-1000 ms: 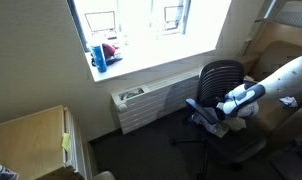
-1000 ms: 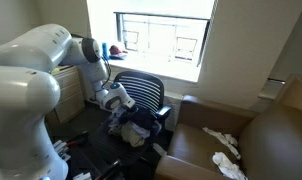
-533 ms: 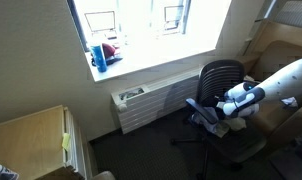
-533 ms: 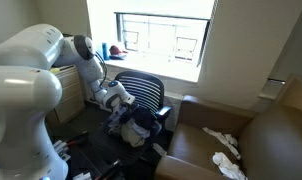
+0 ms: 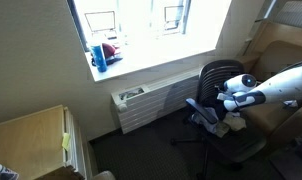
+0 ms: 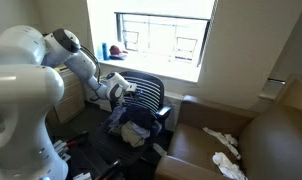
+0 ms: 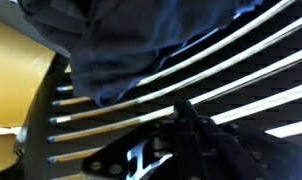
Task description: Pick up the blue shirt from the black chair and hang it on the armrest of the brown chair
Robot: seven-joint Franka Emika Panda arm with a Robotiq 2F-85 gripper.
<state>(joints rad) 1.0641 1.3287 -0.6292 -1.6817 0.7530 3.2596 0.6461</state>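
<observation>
The blue shirt [image 6: 134,124] lies crumpled on the seat of the black chair [image 6: 148,92] in both exterior views. My gripper [image 5: 231,99] hovers over the seat in front of the mesh backrest [image 5: 219,75]. In the wrist view my fingertips [image 7: 187,122] are pressed together with nothing between them, and part of the dark blue shirt [image 7: 141,40] hangs before the chair's slats. The brown chair [image 6: 253,140] stands beside it, its armrest [image 6: 183,150] close to the black chair.
A white cloth [image 6: 223,150] lies on the brown chair's seat. A radiator [image 5: 141,100] runs under the window sill, which holds small items [image 5: 103,55]. A wooden cabinet [image 5: 31,135] stands in the near corner. The brown chair [image 5: 283,60] is behind my arm.
The jaws went from open to shut at the shirt. My gripper then rose from just above the seat.
</observation>
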